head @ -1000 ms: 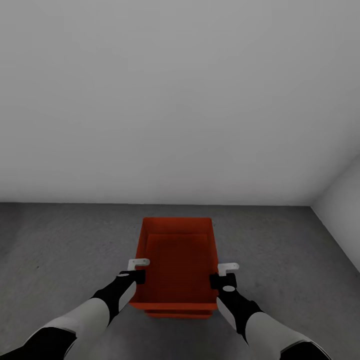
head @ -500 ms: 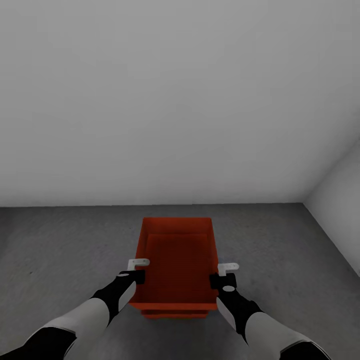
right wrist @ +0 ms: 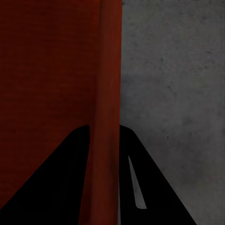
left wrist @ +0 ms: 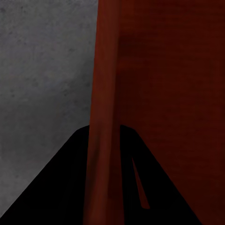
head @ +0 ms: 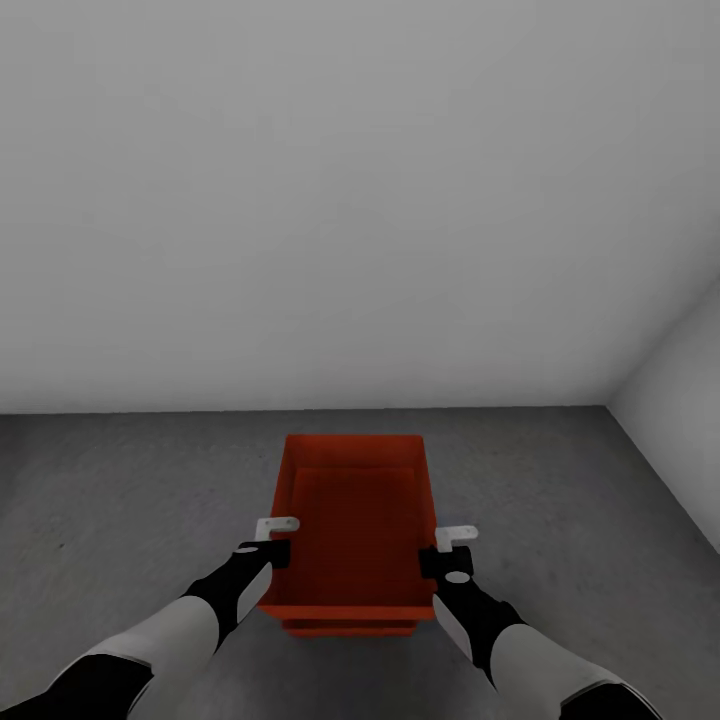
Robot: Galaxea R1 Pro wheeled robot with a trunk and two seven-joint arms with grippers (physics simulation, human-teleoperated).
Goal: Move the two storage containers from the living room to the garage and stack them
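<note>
One red-orange storage container (head: 352,520) hangs between my two arms in the head view, open top up, over the dark grey concrete floor (head: 120,480) of the garage. My left gripper (head: 272,545) is shut on its left wall and my right gripper (head: 437,553) on its right wall. Under its near wall the rim of a second storage container (head: 350,628) peeks out; I cannot tell whether the two touch. In the left wrist view the red wall (left wrist: 164,93) runs between black fingers (left wrist: 61,187). The right wrist view has the wall (right wrist: 51,70) between its fingers (right wrist: 154,187).
A plain light grey wall (head: 350,200) stands straight ahead, meeting the floor a little beyond the containers. A second grey wall (head: 680,400) closes the corner at the right. Mottled concrete (right wrist: 173,93) spreads to both sides of the containers.
The whole head view shifted a little, so the right corner sits further left than a second ago. Both grippers keep the same hold on the container.
</note>
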